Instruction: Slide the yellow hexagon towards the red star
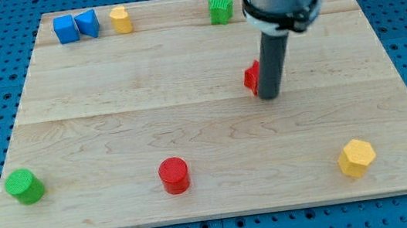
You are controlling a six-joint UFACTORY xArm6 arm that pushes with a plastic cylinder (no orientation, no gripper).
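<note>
The yellow hexagon (pixel 357 157) lies near the board's bottom right corner. The red star (pixel 250 78) sits right of the board's middle, mostly hidden behind my rod. My tip (pixel 268 96) rests on the board right beside the red star, on its right side, far above and to the left of the yellow hexagon.
A red cylinder (pixel 174 174) sits at the bottom middle and a green cylinder (pixel 24 186) at the bottom left. Along the top edge stand two blue blocks (pixel 65 28) (pixel 87 22), a yellow block (pixel 121 20) and a green block (pixel 221 9). The wooden board (pixel 111 125) lies on a blue pegboard.
</note>
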